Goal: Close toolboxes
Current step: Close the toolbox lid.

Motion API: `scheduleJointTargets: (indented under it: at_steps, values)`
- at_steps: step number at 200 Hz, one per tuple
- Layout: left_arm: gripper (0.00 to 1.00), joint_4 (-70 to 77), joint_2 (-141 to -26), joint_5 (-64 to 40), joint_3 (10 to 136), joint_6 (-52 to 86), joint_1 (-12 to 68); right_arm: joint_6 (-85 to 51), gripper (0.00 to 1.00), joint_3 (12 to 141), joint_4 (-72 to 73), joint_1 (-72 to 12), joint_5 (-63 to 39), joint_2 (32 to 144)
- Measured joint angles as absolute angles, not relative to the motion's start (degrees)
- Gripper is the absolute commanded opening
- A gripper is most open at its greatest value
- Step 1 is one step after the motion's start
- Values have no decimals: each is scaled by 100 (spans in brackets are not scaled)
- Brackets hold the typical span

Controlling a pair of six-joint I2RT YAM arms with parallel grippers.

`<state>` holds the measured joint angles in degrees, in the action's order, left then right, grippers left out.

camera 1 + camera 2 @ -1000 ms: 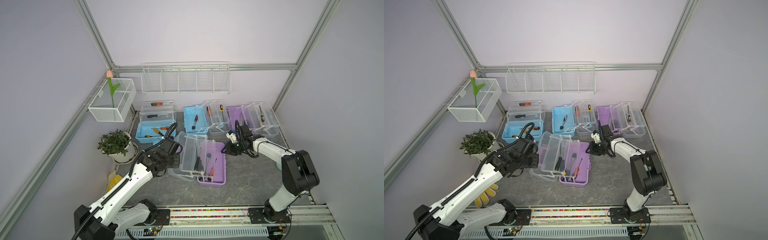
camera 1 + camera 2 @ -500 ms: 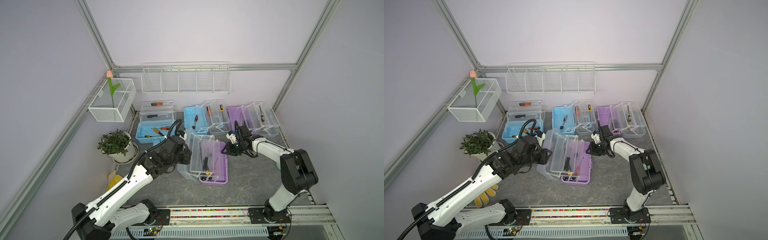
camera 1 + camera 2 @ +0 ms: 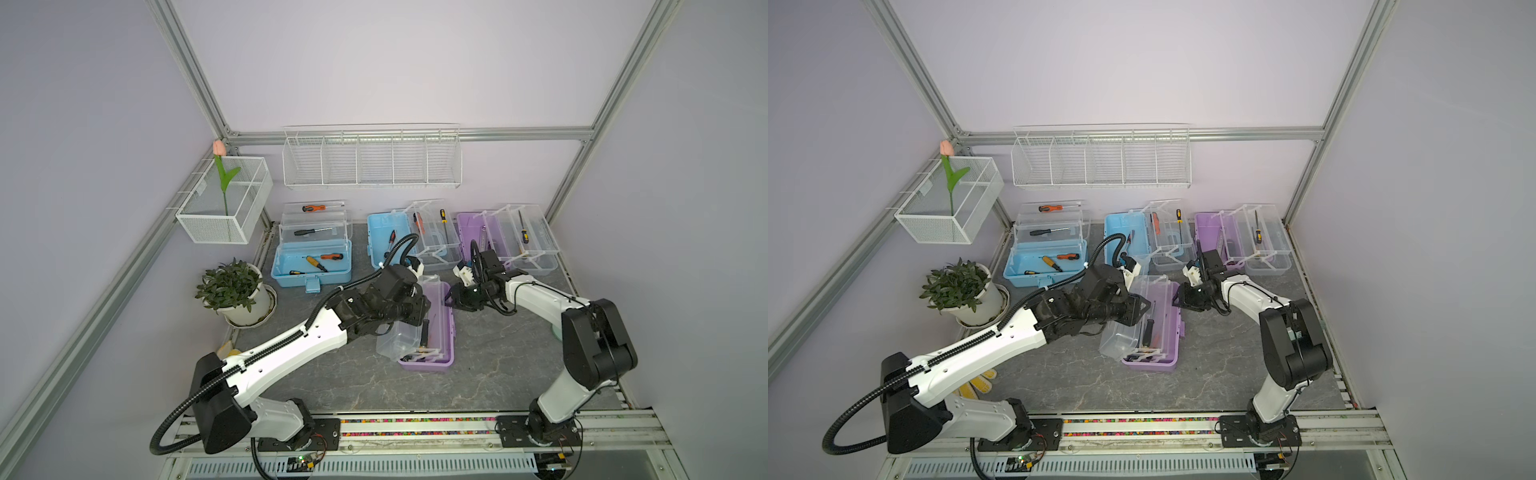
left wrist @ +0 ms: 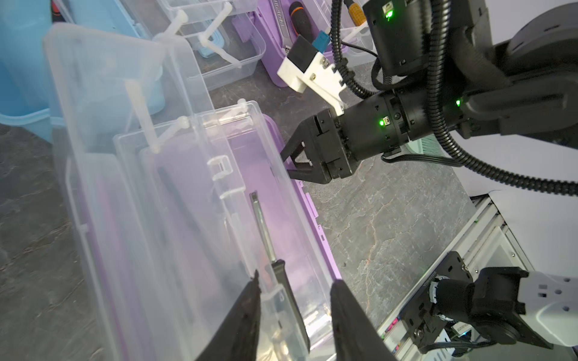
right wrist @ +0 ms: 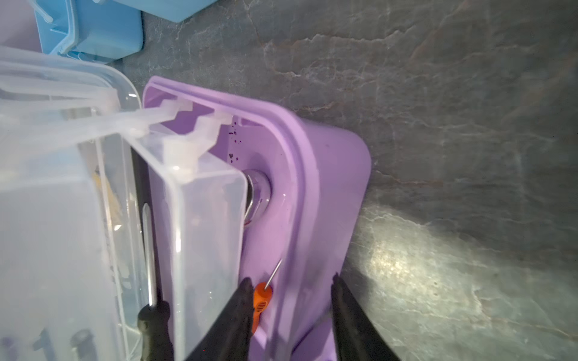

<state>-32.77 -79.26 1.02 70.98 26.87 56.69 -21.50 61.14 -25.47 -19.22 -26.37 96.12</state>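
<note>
The front purple toolbox (image 3: 428,367) stands on the grey worktop (image 3: 498,365) between the two arms. It is well forward of the three along the back wall: a light-blue toolbox (image 3: 311,268) at the left, a second light-blue toolbox (image 3: 384,232) in the middle and a second purple toolbox (image 3: 469,226) at the right, all with their trays spread open. The front box is not closed, and its clear trays (image 3: 1121,336) lean up over the purple base. The left hand (image 4: 295,279) is partly open, its fingers either side of a tray end holding a black-handled screwdriver (image 4: 289,300); whether they press it I cannot tell. The right hand (image 5: 291,278) is partly open too. It straddles the base's right rim without closing on it, one finger beside an orange-handled screwdriver (image 5: 262,297) inside.
</note>
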Motion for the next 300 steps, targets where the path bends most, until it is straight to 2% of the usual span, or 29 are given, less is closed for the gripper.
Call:
scheduleJointTargets:
  at_steps: [58,111,123,162,194,222,256,300]
  values:
    - [41,-2934,-8919,-141,7671,2687,5937,-1881,53,5990,-2884,-1402,-2110,8814]
    - [43,-3164,-9647,-263,8007,2620,6042,-1863,53,5664,-2995,-978,-1907,8318]
    - [49,-3234,-9653,-215,8055,2589,6047,-1865,53,5642,-3022,-978,-1909,8285]
    - [84,-3809,-9535,725,8239,2539,6051,-1905,56,5553,-3024,-985,-1911,8165]
    - [98,-4198,-9531,1267,8208,2571,5881,-1946,60,5509,-3033,-996,-1903,8165]
    - [98,-4191,-9588,1306,8097,2635,5669,-1951,63,5485,-3068,-1028,-1881,8162]
    - [88,-4125,-9791,1203,7981,2676,5568,-1951,63,5468,-3114,-1039,-1865,8121]
    - [80,-3913,-9741,972,7752,2827,5446,-1951,64,5468,-3131,-1039,-1870,8117]
